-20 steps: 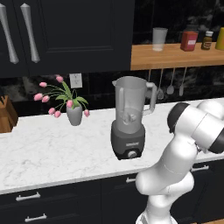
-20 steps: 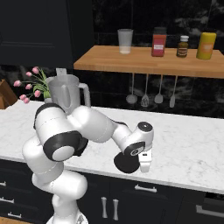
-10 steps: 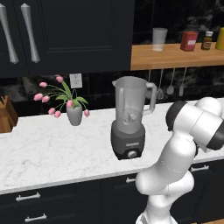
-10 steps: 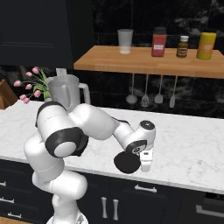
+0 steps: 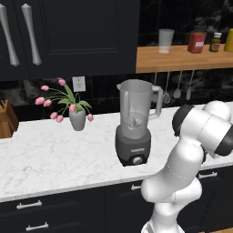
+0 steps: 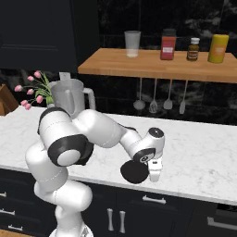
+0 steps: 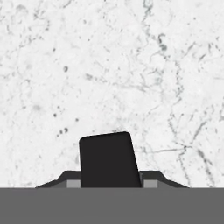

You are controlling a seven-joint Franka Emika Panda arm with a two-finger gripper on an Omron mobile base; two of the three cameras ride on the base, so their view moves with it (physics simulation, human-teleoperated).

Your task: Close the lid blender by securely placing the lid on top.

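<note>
The blender (image 5: 135,127) stands upright on the white marble counter (image 5: 54,159), its jar mouth uncovered; in the right base view the blender (image 6: 69,95) rises behind my arm. The black round lid (image 6: 134,172) sits low at the counter's front edge, far to the right of the blender. My gripper (image 6: 154,173) points down right beside it. In the hand view, the lid (image 7: 108,157) shows as a dark block between the fingertips, and the gripper (image 7: 111,181) is shut on it over bare marble. I cannot tell whether the lid touches the counter.
A vase of pink tulips (image 5: 77,113) and a knife block (image 5: 5,120) stand left of the blender. A wooden shelf (image 6: 111,65) above carries a glass cup (image 6: 132,44) and jars. Utensils (image 6: 159,99) hang under it. The counter's front edge runs just below the gripper.
The jaws have gone from open to shut on the lid. The arm and the lid have hardly moved.
</note>
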